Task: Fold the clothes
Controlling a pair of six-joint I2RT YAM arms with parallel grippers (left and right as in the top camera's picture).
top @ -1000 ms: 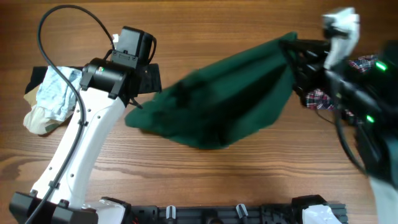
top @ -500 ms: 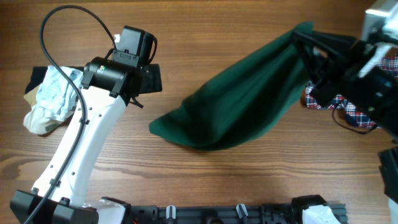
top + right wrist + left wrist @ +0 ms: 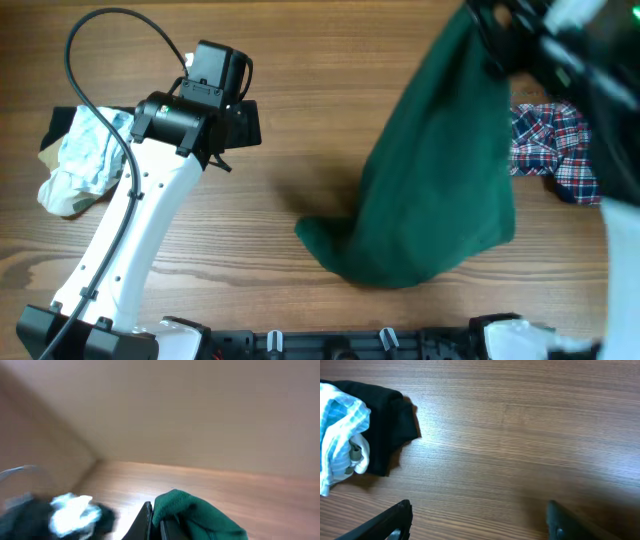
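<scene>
A dark green garment [image 3: 432, 170] hangs from my right gripper [image 3: 487, 22], which is shut on its top edge high above the table; its lower end hangs above the wood near the front. In the right wrist view the green cloth [image 3: 200, 517] is bunched between the fingers [image 3: 156, 522]. My left gripper [image 3: 477, 520] is open and empty, well above bare wood; in the overhead view it [image 3: 240, 125] is left of the garment. A black cloth with a pale blue checked garment [image 3: 85, 150] lies at the far left, also in the left wrist view [image 3: 342, 440].
A red plaid garment [image 3: 550, 145] lies at the right, partly behind the green one. The left arm's white link [image 3: 130, 240] runs from the front left. A black rail [image 3: 350, 343] lines the front edge.
My right gripper has lifted the green garment up and to the right. The cloth has slid off the table's middle and now hangs almost upright. The left arm has not moved.
</scene>
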